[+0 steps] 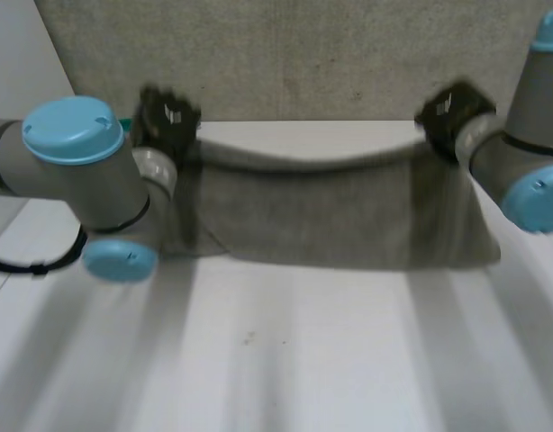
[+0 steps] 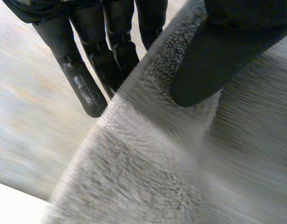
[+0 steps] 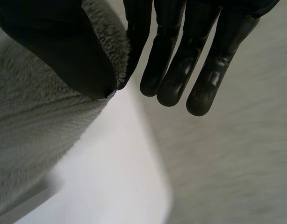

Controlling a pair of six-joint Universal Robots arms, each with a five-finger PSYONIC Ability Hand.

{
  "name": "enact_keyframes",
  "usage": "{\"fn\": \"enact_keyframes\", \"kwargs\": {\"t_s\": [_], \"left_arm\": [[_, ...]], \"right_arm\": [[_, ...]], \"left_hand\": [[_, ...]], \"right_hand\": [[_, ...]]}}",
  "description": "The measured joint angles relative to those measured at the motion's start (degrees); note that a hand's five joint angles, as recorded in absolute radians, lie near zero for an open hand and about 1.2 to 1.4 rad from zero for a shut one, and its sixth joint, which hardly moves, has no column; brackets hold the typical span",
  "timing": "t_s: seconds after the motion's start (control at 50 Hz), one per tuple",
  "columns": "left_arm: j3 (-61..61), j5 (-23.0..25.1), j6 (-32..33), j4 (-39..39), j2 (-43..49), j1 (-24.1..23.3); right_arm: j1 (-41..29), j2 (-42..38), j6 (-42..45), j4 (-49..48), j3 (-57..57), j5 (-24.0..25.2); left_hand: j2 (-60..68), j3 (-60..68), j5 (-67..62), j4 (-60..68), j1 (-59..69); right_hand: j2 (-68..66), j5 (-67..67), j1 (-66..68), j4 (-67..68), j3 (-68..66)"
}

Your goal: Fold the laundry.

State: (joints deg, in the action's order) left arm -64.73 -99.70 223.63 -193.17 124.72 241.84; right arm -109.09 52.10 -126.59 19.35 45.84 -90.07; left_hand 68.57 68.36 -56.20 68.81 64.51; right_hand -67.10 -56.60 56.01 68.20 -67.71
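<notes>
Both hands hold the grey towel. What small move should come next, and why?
Probably carry both hands toward the near side and lower the held edge. The left hand and right hand each pinch an upper corner of the towel; its top edge sags between them and its lower part lies on the table.

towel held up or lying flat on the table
Held up: left hand and right hand each pinch a top corner of the towel, whose top edge sags between them.

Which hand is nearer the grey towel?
Neither: both hold the towel. The left hand pinches one upper corner, the right hand the other.
</notes>
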Motion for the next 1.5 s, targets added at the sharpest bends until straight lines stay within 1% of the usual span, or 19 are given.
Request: {"fn": "enact_keyframes", "kwargs": {"t_s": [0.04,0.06,0.08,0.14,0.2,0.28,0.44,0.48,0.66,0.82,0.92,0.94,0.96,0.98,1.08,1.2,1.26,1.34,1.5], "left_arm": [[3.2,0.3,2.8,-11.0,0.7,0.2],[3.2,0.3,2.8,-11.0,0.7,0.2],[5.0,0.4,3.9,-18.0,0.6,0.4],[7.1,0.5,4.3,-26.5,-0.1,0.7],[8.3,0.5,2.4,-32.0,-1.7,1.0],[7.1,0.7,-2.3,-33.6,-4.2,1.4],[-6.2,2.8,-9.7,-29.7,-8.6,2.2],[-7.5,3.0,-9.9,-29.1,-8.8,2.3],[-26.9,3.5,-10.5,-14.5,-8.5,1.7],[-35.0,2.6,-10.6,-6.2,-10.7,0.6],[-36.4,2.0,-10.6,-4.1,-14.3,0.0],[-36.5,1.9,-10.6,-3.8,-15.2,-0.1],[-36.6,1.9,-10.6,-3.7,-15.5,-0.1],[-36.6,1.7,-10.6,-3.5,-16.4,-0.2],[-36.6,1.3,-10.6,-3.3,-19.0,-0.4],[-35.0,1.0,-10.6,-3.4,-24.2,-1.9],[-33.3,0.8,-10.6,-3.2,-26.8,-3.4],[-31.1,0.7,-11.1,-2.0,-28.9,-5.7],[-27.2,0.3,-12.7,1.1,-31.1,-9.6]], "right_arm": [[-0.9,-2.5,-4.4,-8.7,-8.3,-1.1],[-0.9,-2.5,-4.4,-8.7,-8.3,-1.1],[-1.2,-3.1,-7.4,-14.5,-11.9,-1.5],[-1.4,-2.9,-11.3,-22.3,-15.0,-2.1],[-1.5,-1.6,-14.7,-31.5,-16.1,-3.2],[-1.5,0.0,-16.2,-36.2,-14.0,-3.9],[-1.2,3.0,-15.9,-28.8,-0.9,-2.4],[-1.1,3.3,-15.8,-27.8,0.4,-2.1],[-0.6,6.3,-11.6,-11.4,25.7,5.5],[0.9,10.3,-5.3,-5.1,39.8,7.9],[3.3,15.5,-4.4,-5.3,43.7,9.0],[4.0,17.1,-4.5,-5.9,44.3,9.8],[4.2,17.6,-4.5,-6.2,44.4,10.1],[4.8,18.7,-4.7,-7.2,44.6,10.8],[5.3,20.1,-6.5,-11.0,43.6,12.1],[5.0,20.0,-18.3,-15.9,40.9,12.1],[4.7,19.4,-30.2,-17.3,39.9,12.0],[4.1,17.8,-41.2,-18.1,39.7,12.1],[-1.3,12.6,-54.9,-21.3,39.5,11.9]], "left_hand": [[0.0,0.0,0.0,0.0,0.0],[0.0,0.0,0.0,0.0,0.0],[0.0,0.0,-0.4,0.0,0.3],[0.0,0.0,-0.4,0.0,0.3],[0.0,0.0,-0.4,0.0,0.3],[0.0,0.0,-0.7,0.0,0.3],[0.0,0.0,-0.7,0.0,0.3],[0.0,0.0,-0.7,0.0,0.3],[0.1,0.1,-0.7,0.0,0.3],[0.1,0.1,-0.7,0.0,0.3],[0.1,0.1,-0.7,0.0,0.3],[0.1,0.1,-0.7,0.0,0.3],[0.1,0.1,-0.7,0.0,0.3],[0.1,0.1,-0.7,0.0,0.3],[0.1,0.1,-0.7,0.0,0.3],[0.1,0.1,-0.7,0.0,0.3],[0.1,0.1,-0.7,0.0,0.3],[0.1,0.1,-0.7,0.0,0.3],[0.1,0.1,-0.7,0.0,0.3]], "right_hand": [[0.0,0.0,0.0,0.0,0.0],[0.0,0.0,0.0,0.0,0.0],[0.0,0.0,0.0,0.0,0.0],[0.0,0.0,0.0,0.0,0.0],[0.0,0.0,0.0,0.0,0.0],[0.0,0.0,0.0,0.0,0.0],[0.0,-0.5,1.2,0.0,0.0],[0.0,-0.5,1.2,0.0,0.0],[0.0,-0.5,1.4,0.0,0.0],[0.7,0.3,0.5,-1.0,0.8],[14.6,12.1,-10.7,-14.8,14.4],[24.0,21.6,-18.4,-24.1,23.8],[24.0,21.6,-18.4,-24.1,23.8],[33.0,31.7,-26.1,-33.7,33.5],[44.4,44.0,-35.9,-45.7,45.0],[46.8,48.7,-40.0,-50.2,49.0],[54.3,52.8,-44.4,-54.6,55.5],[54.5,52.9,-44.4,-54.6,55.5],[54.5,53.0,-44.4,-54.6,55.5]]}}
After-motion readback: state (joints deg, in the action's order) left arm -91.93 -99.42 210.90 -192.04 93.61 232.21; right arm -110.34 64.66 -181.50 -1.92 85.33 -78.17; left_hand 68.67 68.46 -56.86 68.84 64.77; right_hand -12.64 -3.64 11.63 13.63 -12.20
